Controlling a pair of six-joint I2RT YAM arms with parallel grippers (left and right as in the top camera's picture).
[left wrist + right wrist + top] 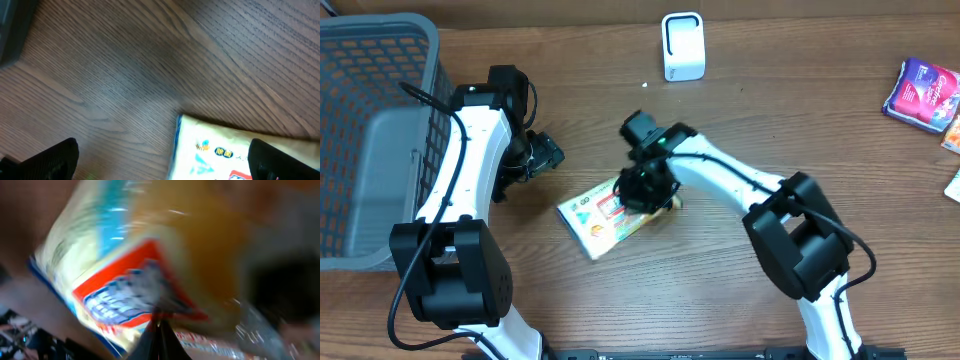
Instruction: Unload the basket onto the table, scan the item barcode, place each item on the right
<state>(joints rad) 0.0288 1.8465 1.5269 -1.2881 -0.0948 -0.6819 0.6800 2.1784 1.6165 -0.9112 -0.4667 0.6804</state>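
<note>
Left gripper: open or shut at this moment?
Open. The left gripper has its fingers far apart at the wrist view's sides, with only table and a packet corner between them.

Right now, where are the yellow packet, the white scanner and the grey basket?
yellow packet (pixel 595 222): overhead view, its printed face.
white scanner (pixel 683 45): overhead view, its front.
grey basket (pixel 370 70): overhead view, its mesh wall.

Brown wood-grain desk (pixel 620 320) seen from above, evenly lit, with the grain running left to right. A grey mesh basket (pixel 360 80) occupies the far left corner.
</note>
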